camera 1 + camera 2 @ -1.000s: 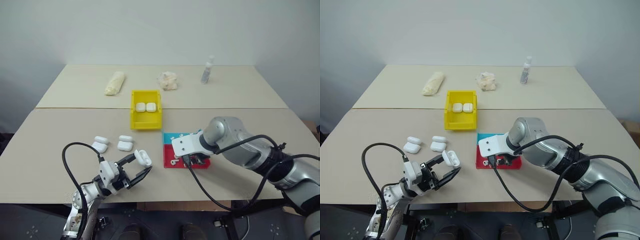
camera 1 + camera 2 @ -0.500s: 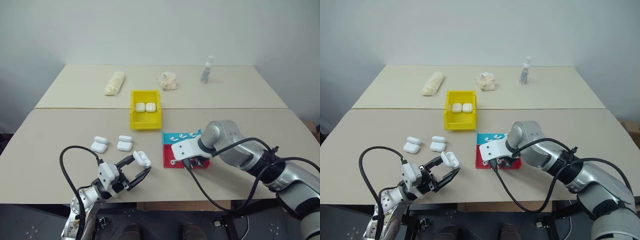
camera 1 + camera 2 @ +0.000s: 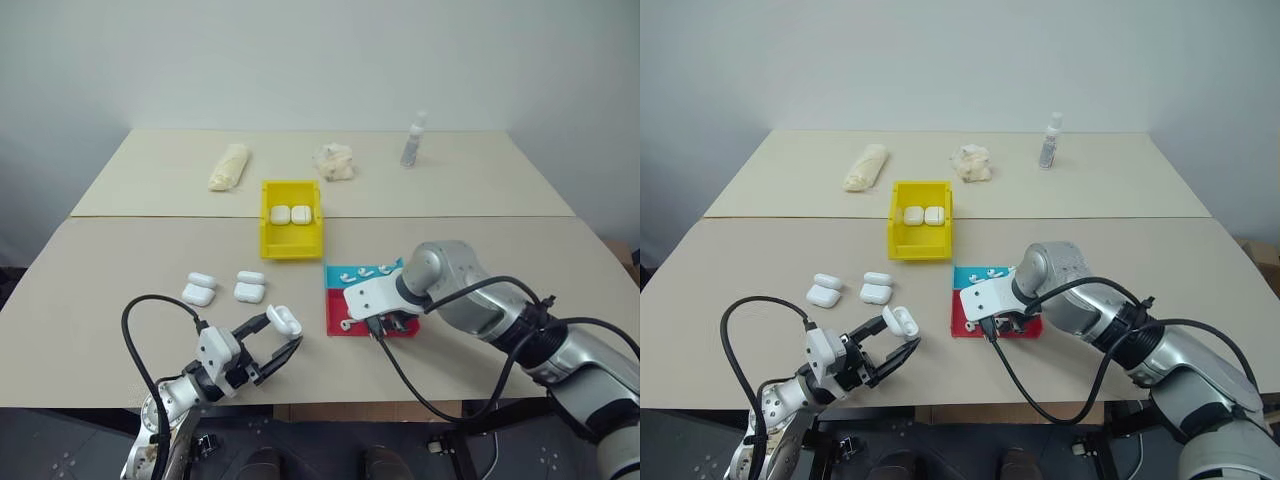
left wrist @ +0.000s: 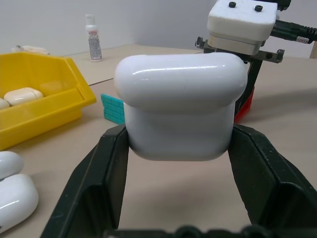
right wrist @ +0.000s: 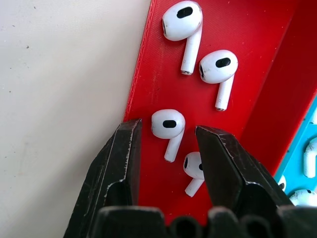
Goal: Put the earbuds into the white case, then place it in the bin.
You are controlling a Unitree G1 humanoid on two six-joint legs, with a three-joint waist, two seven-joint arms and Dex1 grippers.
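Silver-grey jointed arms, black looping cables, white wrist blocks with screws, black-fingered left pincer (image 3: 278,340)

— What sort of place are you working in here?

— You're in a bare test room, a lab setup rather than a home or shop. Two plain beige tables (image 3: 120,300) are pushed together against an unmarked pale wall (image 3: 320,60), with nothing decorative around them.

— What else points you that way?

— The things are laid out like trial props: a yellow bin (image 3: 292,240), a red tray (image 3: 336,318) touching a blue tray (image 3: 345,272), and white cases (image 3: 225,288) set in a neat cluster. At the far side you see a small bottle (image 3: 413,140) and two crumpled bundles (image 3: 280,165). Loose black cables (image 3: 440,405) loop over the near table edge.
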